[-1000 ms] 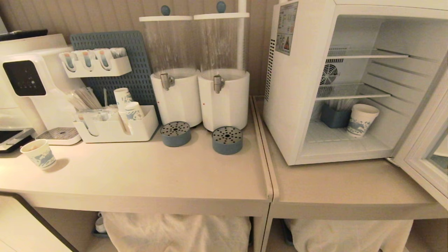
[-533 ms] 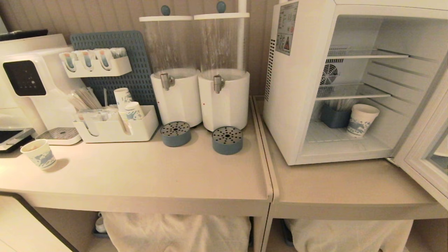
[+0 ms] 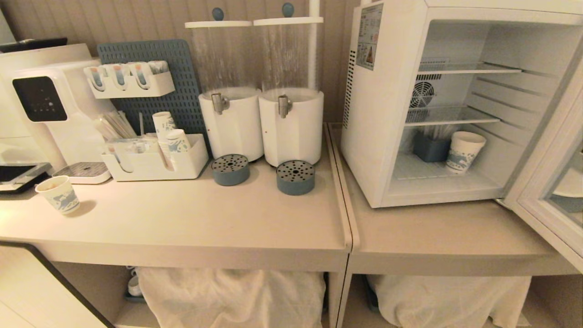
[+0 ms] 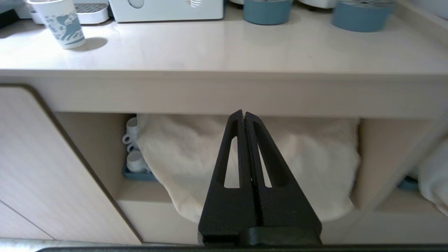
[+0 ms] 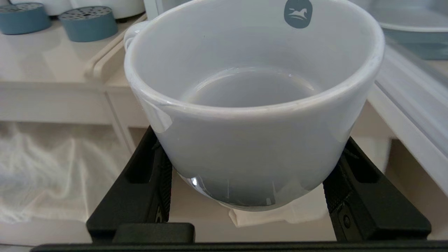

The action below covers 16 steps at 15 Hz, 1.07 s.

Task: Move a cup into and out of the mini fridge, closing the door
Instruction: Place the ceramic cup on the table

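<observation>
The cup (image 5: 252,105), a squat white ceramic one with a loop handle and a small dark mark inside its far rim, fills the right wrist view. My right gripper (image 5: 250,157) is shut on it, one black finger on each side of its lower body, in front of the counter edge. The mini fridge (image 3: 378,114) stands on the right-hand counter with its inside showing. Its glass door (image 3: 546,191) hangs wide open at the far right. My left gripper (image 4: 244,113) is shut and empty, parked low before the counter's open shelf. Neither arm shows in the head view.
Inside the fridge stand a patterned paper cup (image 3: 464,150) and a blue holder (image 3: 428,148). On the left counter are two white dispensers (image 3: 232,123), two blue drip cups (image 3: 295,176), a white organizer (image 3: 150,159), a water machine (image 3: 50,109) and another paper cup (image 3: 59,195). White cloth (image 3: 227,296) lies below.
The whole head view has shifted a little, with the scene sitting slightly higher and smaller, so the camera moved. Nothing on the counters or in the fridge has changed place.
</observation>
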### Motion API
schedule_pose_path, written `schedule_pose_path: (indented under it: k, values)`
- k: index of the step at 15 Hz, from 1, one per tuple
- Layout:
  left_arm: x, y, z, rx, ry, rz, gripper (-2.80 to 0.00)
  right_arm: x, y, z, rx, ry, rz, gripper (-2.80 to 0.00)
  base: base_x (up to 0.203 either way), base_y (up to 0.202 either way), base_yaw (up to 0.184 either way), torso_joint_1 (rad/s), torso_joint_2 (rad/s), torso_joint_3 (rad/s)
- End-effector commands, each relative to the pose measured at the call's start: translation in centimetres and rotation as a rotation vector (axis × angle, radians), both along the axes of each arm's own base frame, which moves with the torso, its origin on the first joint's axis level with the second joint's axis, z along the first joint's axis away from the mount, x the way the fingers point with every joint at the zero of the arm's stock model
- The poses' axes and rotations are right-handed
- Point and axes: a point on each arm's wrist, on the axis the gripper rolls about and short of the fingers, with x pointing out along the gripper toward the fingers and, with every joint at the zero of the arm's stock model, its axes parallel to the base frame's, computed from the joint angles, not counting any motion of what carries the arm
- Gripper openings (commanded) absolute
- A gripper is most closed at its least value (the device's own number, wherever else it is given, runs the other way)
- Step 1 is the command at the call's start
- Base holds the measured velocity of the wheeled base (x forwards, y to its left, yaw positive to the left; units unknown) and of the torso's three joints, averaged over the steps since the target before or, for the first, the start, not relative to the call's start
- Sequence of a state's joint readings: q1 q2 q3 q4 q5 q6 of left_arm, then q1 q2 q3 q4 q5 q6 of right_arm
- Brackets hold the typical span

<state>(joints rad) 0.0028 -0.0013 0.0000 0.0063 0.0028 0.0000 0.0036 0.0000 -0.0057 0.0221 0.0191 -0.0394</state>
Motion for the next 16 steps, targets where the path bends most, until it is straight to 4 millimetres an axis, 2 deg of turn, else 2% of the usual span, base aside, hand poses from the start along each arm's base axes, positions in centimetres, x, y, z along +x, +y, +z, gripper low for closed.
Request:
schedule_pose_path:
  k: [1, 5, 12, 16]
  values:
    - [0.01, 0.0, 0.0, 0.0, 0.001, 0.001, -2.8, 0.01, 0.0, 0.01, -0.001, 0.002, 0.0, -2.8, -0.201, 0.0, 0.003, -0.007, 0.0, 0.007]
    - [0.01, 0.0, 0.0, 0.0, 0.001, 0.001, -2.8, 0.01, 0.0, 0.01, 0.001, 0.002, 0.002, -2.8, -0.147, 0.0, 0.001, 0.001, 0.0, 0.002]
    - [0.01, 0.0, 0.0, 0.002, 0.001, -0.001, -2.8, 0.02, 0.0, -0.04, 0.003, 0.004, 0.0, -2.8, 0.0, 0.0, 0.0, 0.0, 0.0, 0.0]
    - [0.01, 0.0, 0.0, 0.002, 0.001, -0.001, -2.8, 0.02, 0.0, -0.04, 0.003, 0.004, 0.002, -2.8, 0.003, 0.127, -0.003, 0.004, 0.0, 0.005]
